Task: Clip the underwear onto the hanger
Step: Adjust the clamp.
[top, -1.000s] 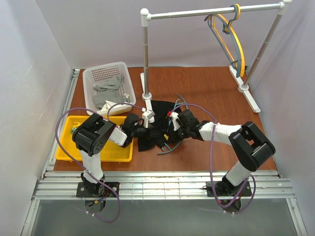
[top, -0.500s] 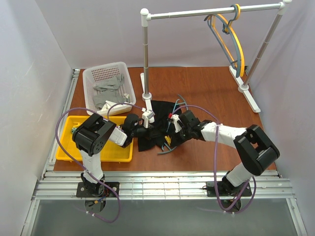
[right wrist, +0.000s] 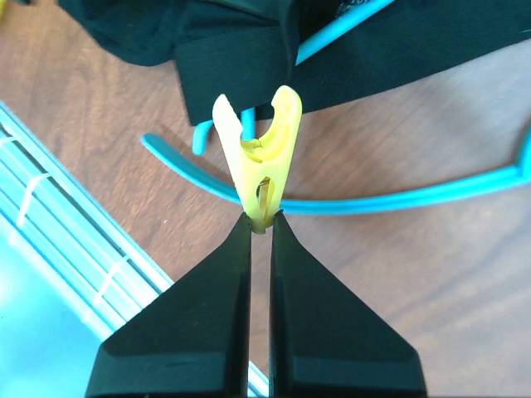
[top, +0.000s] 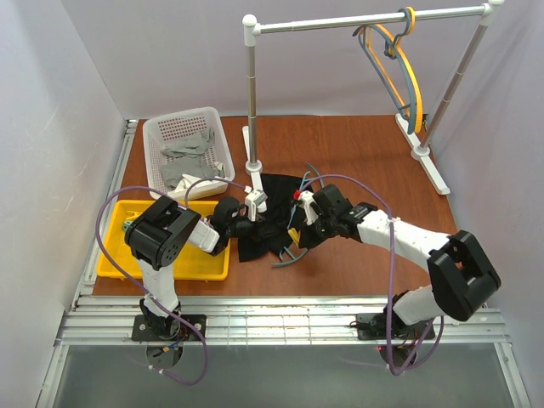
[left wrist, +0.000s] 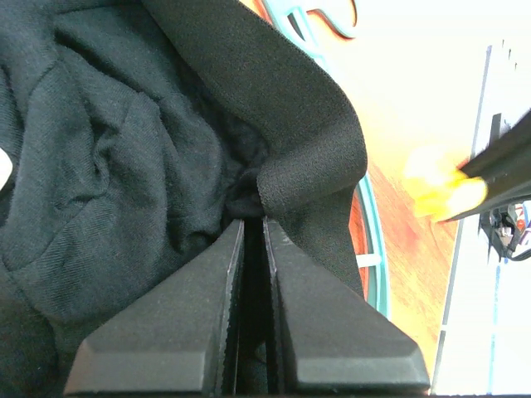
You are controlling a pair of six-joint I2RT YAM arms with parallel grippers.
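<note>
The underwear [top: 270,228] is soft, light black knit that will slump and bunch wherever it is not supported. The best hold is probably its broad, firmer waistband [left wrist: 309,108], which is also the likely place for a peg to bite. It lies crumpled in the middle of the wooden table [top: 357,153], between the two arms, draped over the hanger [right wrist: 390,199]. The hanger is thin, stiff teal plastic that looks slick and apt to skid on the wood, and only its lower bars and hook show from under the cloth. The left gripper [left wrist: 253,222] has its fingers drawn almost together on a fold of the garment just under the waistband. The right gripper [right wrist: 261,217] has its fingers closed on the tail of a yellow clothespin [right wrist: 261,157]. The squeeze spreads the peg's mouth, which is still empty and short of the waistband. Farther out, a yellow tray [top: 115,255] sits by the left arm, with a white basket [top: 153,161] of grey cloths [top: 189,153] behind it. At the back, a rail [top: 340,21] carries a yellow hanger [top: 410,64] and a grey-blue hanger [top: 374,53].
</note>
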